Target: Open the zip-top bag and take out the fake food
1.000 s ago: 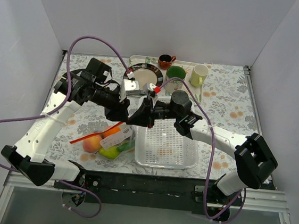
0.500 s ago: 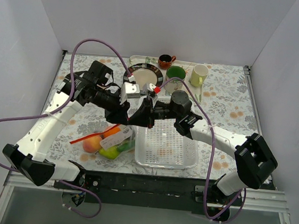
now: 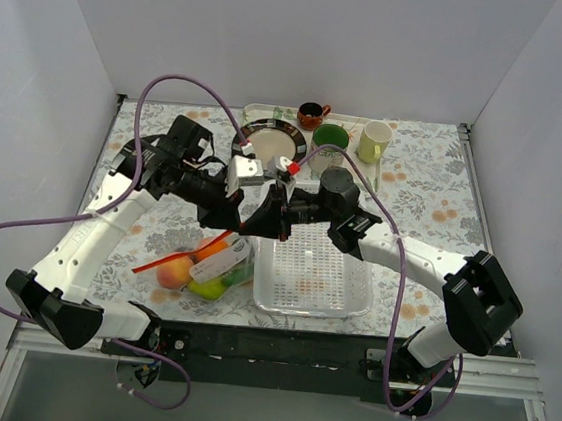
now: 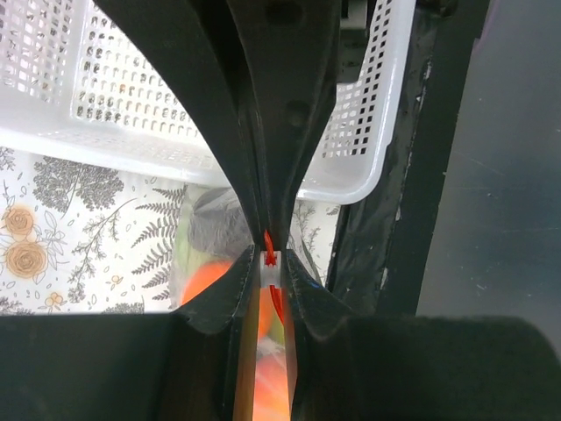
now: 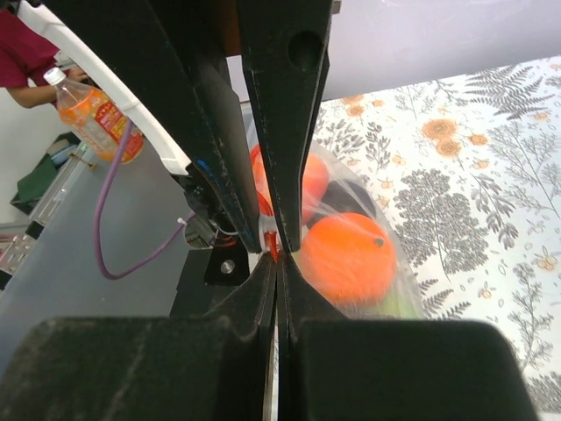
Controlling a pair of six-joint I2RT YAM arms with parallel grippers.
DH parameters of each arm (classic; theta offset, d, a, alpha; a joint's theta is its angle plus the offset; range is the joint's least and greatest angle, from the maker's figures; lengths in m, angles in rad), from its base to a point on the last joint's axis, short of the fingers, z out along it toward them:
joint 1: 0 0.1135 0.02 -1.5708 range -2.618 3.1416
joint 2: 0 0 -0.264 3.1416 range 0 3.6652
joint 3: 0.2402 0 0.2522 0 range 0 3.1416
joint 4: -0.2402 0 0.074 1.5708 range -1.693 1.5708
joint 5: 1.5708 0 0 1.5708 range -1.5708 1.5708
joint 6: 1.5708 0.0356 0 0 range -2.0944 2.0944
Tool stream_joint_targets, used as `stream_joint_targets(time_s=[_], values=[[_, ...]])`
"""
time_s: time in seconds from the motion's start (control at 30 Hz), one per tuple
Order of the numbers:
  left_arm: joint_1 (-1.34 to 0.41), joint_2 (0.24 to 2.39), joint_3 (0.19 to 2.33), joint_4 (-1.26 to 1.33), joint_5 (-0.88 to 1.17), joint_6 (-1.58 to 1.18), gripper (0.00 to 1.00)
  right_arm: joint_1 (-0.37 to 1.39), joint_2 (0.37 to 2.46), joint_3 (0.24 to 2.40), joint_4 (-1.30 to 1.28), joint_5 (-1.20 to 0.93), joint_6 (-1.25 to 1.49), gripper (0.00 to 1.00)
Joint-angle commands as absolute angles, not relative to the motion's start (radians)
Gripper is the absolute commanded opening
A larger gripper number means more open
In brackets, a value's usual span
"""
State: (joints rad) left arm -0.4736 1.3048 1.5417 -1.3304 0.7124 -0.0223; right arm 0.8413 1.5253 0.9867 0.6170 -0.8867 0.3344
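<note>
STEP: opening the seal | STATE: left fingers point(image 4: 219, 303) and right fingers point(image 5: 298, 303) both clamped on zip-top bag point(image 3: 223, 263) top edge; fake food point(image 5: 342, 259) inside | NEXT: draw grips apart.

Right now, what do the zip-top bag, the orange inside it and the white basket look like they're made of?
The zip-top bag looks like thin clear plastic film, glossy: it wrinkles and the fruit shows through. The orange is probably hard plastic, smooth with a faint sheen. The basket looks like white moulded plastic, fairly matte, perforated in a regular grid.
</note>
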Motion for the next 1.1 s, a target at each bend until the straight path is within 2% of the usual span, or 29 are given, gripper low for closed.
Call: stream_joint_targets(time_s=[0.0,0.27,0.43,0.53,0.7,0.87,1.07], values=[[-0.476,1.253,1.505,-1.388,0.658,-0.008,0.0,0.781,1.467,1.055,0.614,-0.839,0.291,0.01],[-0.476,1.192,1.447,-1.388,0.531,0.028,0.0,0.681,1.46,1.048,0.641,-0.831,0.33,0.01],[-0.474,1.192,1.44,-1.388,0.52,0.029,0.0,0.683,1.477,1.02,0.73,-0.864,0.402,0.01],[-0.474,1.184,1.442,-1.388,0.491,0.031,0.0,0.681,1.471,1.008,0.7,-0.835,0.368,0.01],[-0.468,1.131,1.358,-1.388,0.387,0.051,0.0,0.655,1.463,1.038,0.543,-0.56,0.304,0.01],[-0.358,1.088,1.275,-1.387,0.255,0.118,0.0,0.655,1.503,1.101,0.472,-0.335,0.296,0.01],[-0.181,1.039,1.207,-1.385,0.184,0.241,0.0,0.655,1.551,1.15,0.477,-0.291,0.31,0.01]])
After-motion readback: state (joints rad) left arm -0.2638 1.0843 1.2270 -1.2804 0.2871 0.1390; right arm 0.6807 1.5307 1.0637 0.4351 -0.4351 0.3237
